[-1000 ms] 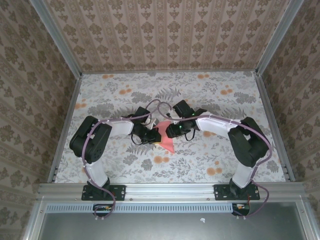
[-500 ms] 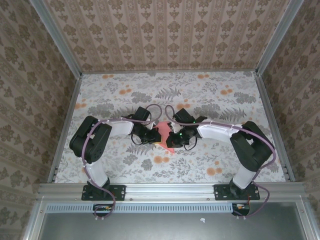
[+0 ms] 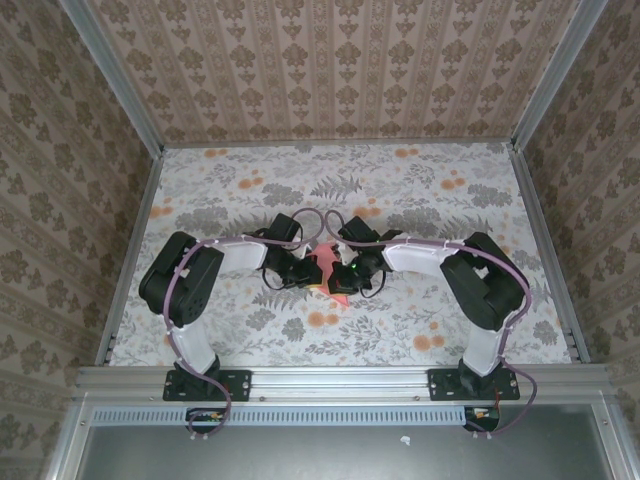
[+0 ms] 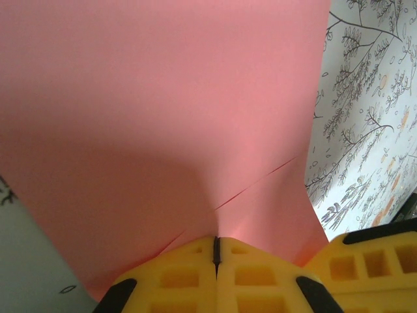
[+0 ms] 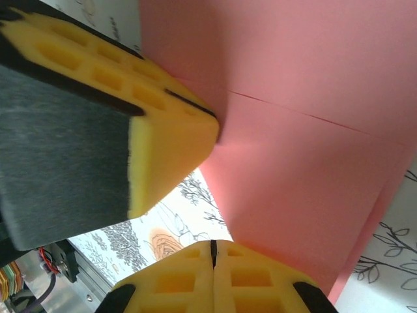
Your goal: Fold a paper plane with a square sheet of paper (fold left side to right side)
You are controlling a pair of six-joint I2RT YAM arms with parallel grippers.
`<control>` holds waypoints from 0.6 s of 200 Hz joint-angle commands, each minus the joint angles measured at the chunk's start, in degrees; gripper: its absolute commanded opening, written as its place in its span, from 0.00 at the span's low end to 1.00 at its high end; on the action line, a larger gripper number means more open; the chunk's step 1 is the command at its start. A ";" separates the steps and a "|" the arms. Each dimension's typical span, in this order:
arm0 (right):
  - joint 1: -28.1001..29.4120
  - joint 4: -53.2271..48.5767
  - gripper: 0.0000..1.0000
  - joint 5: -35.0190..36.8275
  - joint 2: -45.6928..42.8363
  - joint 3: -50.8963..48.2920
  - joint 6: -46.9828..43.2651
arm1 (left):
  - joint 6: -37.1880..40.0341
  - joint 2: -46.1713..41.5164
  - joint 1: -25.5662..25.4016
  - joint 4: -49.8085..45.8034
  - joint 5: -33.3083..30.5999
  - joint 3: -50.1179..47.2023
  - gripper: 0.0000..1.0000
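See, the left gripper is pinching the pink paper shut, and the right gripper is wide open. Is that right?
Not quite. The left gripper is pinching the pink paper shut, but the right gripper is not wide open. The right wrist view shows its yellow fingers pressed together over the paper.

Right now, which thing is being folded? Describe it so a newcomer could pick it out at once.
Start at the flower-printed table and go to its middle. There the left gripper pinches the pink-red paper, which is lifted and creased. It is plain and unmarked, unlike the small orange flower prints around it.
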 commanded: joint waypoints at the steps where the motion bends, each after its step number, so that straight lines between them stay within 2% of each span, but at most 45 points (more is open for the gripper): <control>1: 0.37 -2.49 0.03 1.45 1.58 1.32 0.12 | 0.82 1.68 -0.35 -4.57 -5.74 -1.18 0.05; 120: 0.46 -7.54 0.03 4.16 3.04 0.54 -0.95 | 1.42 1.50 -0.36 -5.56 -6.78 -0.96 0.05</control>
